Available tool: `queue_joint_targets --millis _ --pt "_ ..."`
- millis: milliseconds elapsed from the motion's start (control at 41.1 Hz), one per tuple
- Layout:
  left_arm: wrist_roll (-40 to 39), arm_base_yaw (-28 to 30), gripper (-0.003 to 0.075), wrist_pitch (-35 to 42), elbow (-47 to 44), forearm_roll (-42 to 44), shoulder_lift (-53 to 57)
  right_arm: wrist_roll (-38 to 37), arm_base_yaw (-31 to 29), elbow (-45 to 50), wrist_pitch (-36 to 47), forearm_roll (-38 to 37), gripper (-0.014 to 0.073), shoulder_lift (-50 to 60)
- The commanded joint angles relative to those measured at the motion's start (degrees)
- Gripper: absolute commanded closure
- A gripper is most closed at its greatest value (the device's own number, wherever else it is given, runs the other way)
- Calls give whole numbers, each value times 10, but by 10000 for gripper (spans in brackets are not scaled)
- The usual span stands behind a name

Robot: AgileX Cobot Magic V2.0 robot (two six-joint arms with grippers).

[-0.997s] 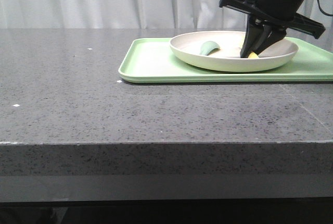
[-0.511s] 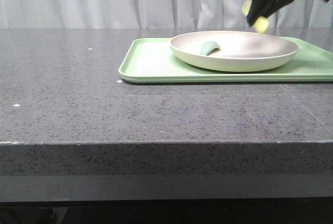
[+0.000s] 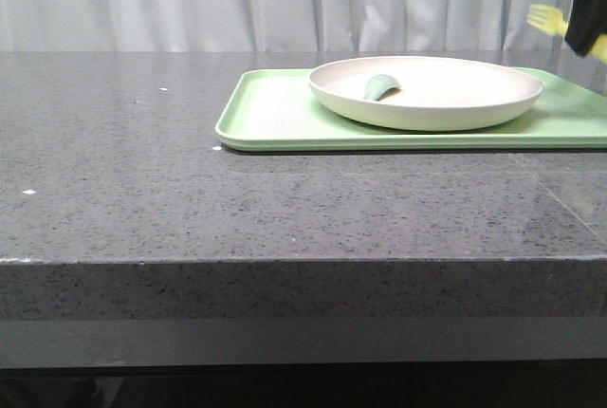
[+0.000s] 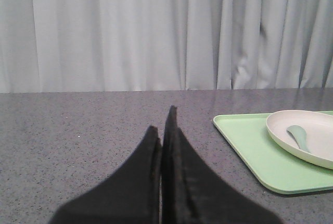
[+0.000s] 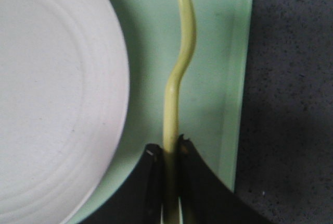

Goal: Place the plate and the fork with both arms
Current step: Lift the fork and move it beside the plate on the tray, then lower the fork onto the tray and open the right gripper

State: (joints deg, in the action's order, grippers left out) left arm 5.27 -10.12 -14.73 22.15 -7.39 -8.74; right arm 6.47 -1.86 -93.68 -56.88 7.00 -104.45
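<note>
right hand (image 5: pixel 169 156) pinching fork (image 5: pixel 179 73), plate (image 3: pixel 427 92) on tray (image 3: pixel 275 114)

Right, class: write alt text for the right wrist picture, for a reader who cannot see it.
A black gripper is shut on the handle of a pale-yellow fork, held in the air above a light-green tray. A cream plate sits on the tray beside the fork, and grey table shows past the tray's edge.

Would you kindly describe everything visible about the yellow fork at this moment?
The fork is slim, pale yellow and plastic-looking, with a wavy handle and short tines that show in the front view. The right hand is shut on its middle, holding it clear in the air, roughly level, above the green tray's strip beside the plate. Nothing else touches it.
</note>
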Motion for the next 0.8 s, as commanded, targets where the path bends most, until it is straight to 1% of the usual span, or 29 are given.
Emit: queue_joint_targets --millis 0,97,146,365,414,511,608,681,730,778 --pt "0 1 738 51 14 -1 -6 9 -2 -12 16 -12 610 5" --pt "0 1 738 51 14 -1 -6 9 -2 -12 15 -14 597 -14" --pt "0 1 738 51 14 -1 -6 9 -2 -12 15 -14 570 -20" --pt "0 1 738 51 14 -1 -6 7 -2 -15 6 -13 361 -20" --pt "0 1 738 51 14 -1 -6 2 -2 -19 3 -13 323 -14" --pt "0 1 738 51 14 -1 -6 -7 -2 -26 2 -13 279 9" --pt "0 1 738 51 14 -1 -6 -12 -2 -27 5 -13 262 45" --pt "0 1 738 51 14 -1 -6 -12 -2 -26 1 -12 274 76" --pt "0 1 738 51 14 -1 -6 -12 -1 -23 -2 -11 305 94" --pt "0 1 738 51 14 -1 -6 -12 0 -16 -7 -11 368 114"
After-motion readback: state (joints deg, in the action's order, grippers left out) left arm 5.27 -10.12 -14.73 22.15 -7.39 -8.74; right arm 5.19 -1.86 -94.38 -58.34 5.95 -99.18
